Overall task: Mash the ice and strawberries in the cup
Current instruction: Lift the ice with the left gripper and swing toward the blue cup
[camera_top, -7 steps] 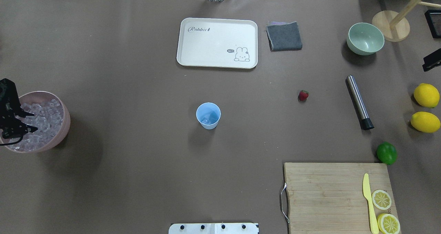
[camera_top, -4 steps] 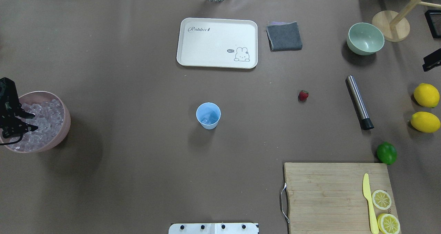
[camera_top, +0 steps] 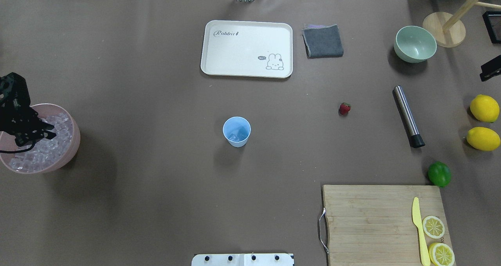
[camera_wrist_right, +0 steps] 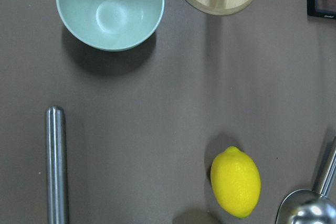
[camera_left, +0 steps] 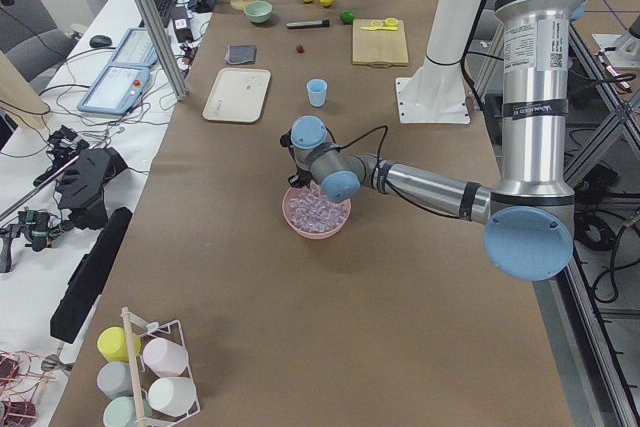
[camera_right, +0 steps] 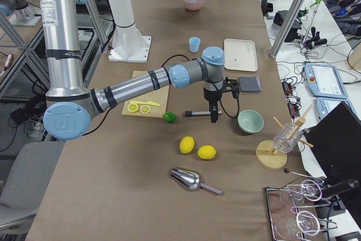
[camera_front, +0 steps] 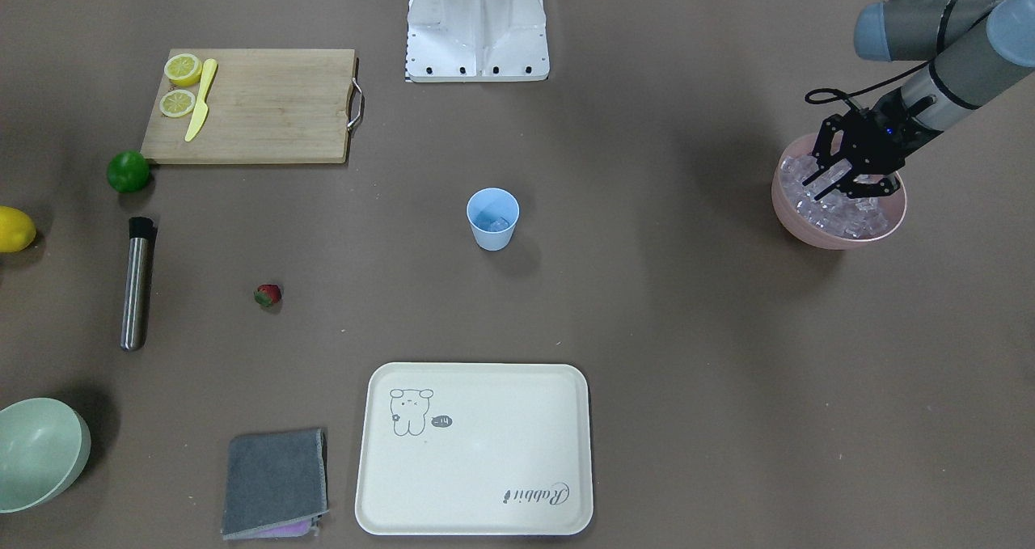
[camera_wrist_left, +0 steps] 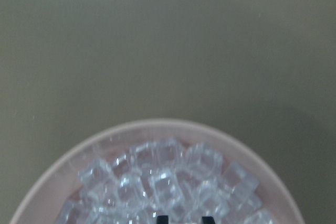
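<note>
Left wrist view: only two dark fingertips (camera_wrist_left: 163, 217) of the left gripper (camera_front: 823, 189) show, cut off at the bottom edge. There is a narrow gap between them. The grip is clenched on something, most likely a cube.
Right gripper (camera_right: 214, 119): seen only from the right-end camera, with its jaws wide open. Its own wrist view shows no fingers.

Left arm: reaches low to the table's left edge, with the gripper tilted down over the pink bowl (camera_front: 808, 230) and its tips lifted clear above the heap.
Right arm: stretched toward the table's right end, with the gripper pointing straight down above the steel muddler (camera_top: 407, 115).

Pink bowl: heaped with ice (camera_wrist_left: 165, 187).
Light-blue cup (camera_top: 236, 125): upright mid-table, a few cubes in the bottom.
Strawberry (camera_top: 344, 108): on bare table between the cup and the muddler, touching neither.
</note>
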